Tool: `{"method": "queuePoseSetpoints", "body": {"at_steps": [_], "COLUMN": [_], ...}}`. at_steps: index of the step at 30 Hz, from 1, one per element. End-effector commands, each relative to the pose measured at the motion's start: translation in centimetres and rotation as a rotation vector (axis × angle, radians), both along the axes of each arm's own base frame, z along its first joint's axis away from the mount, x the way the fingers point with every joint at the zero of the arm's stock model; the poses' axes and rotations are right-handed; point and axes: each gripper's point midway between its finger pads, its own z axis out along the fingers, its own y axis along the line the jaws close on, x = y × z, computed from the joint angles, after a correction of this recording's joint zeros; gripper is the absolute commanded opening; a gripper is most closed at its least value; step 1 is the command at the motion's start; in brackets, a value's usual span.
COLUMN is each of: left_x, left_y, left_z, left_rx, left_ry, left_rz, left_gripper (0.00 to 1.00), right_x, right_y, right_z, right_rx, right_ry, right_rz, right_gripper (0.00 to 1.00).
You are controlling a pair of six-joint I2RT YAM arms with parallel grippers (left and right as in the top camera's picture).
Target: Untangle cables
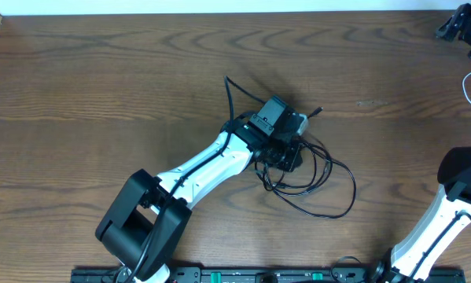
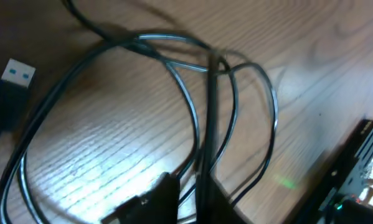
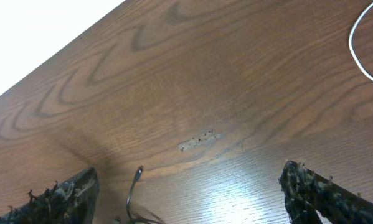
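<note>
Mid wooden bench (image 1: 101, 94), one tangle of thin black cables (image 2: 211, 106) lies under the left hand (image 1: 288, 156), grip unclear. One thin white cable (image 3: 350, 42) lies near the right edge; the right hand (image 3: 189, 171) gapes.

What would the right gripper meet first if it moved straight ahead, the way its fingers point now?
Probably the bare wooden table, near the pale scuff mark. The tip of the black cable lies just beside that line; depth is unclear.

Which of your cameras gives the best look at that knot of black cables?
The overhead view: it takes in all the loops of the black cables, though the left hand hides the middle. The left wrist view shows a few crossing loops close up, blurred. The right wrist view catches only one plug end.
</note>
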Motion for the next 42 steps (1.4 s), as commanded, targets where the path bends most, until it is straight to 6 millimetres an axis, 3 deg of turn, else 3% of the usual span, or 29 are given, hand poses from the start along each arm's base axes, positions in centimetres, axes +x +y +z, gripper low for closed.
{"method": "queuePoseSetpoints", "body": {"at_steps": [1, 5, 9, 13, 21, 25, 30, 37, 42], "left_x": [1.1, 2.4, 3.3, 2.7, 3.0, 4.0, 5.1, 6.7, 6.5], "left_y": [0.2, 0.8, 2.2, 3.9, 8.0, 9.7, 11.0, 13.5, 16.5], "left_z": [2.1, 7.1, 14.8, 21.9, 30.3, 32.9, 34.3, 36.2, 39.6], "left_rx": [-0.030, -0.103, -0.218, -0.340, -0.445, -0.467, -0.507, -0.564, -0.680], "left_ry": [-0.045, -0.148, -0.307, -0.463, -0.722, -0.825, -0.848, -0.871, -0.892], "left_rz": [0.040, 0.074, 0.116, 0.143, 0.269, 0.350, 0.426, 0.536, 0.651], "left_gripper": [0.07, 0.07, 0.08, 0.07, 0.08, 0.07, 0.08, 0.08, 0.08], "right_x": [0.1, 0.2, 0.0, -0.5, -2.2, -2.3, -2.5, -2.7, -2.8], "right_y": [0.4, 0.9, 1.4, 2.6, 11.4, 14.4, 18.2, 21.6, 23.0], "right_z": [-0.1, -0.1, -0.2, -0.5, 0.8, 0.9, 0.8, 0.7, 0.5], "right_rx": [-0.009, 0.000, 0.008, 0.021, 0.221, 0.231, 0.205, 0.181, 0.151], "right_ry": [0.000, -0.002, 0.012, 0.039, -0.007, -0.006, -0.007, -0.003, 0.002], "right_rz": [0.024, 0.035, 0.044, 0.076, 0.443, 0.517, 0.631, 0.710, 0.742], "right_gripper": [0.89, 0.88, 0.86, 0.86, 0.89, 0.89, 0.92, 0.94, 0.94]}}
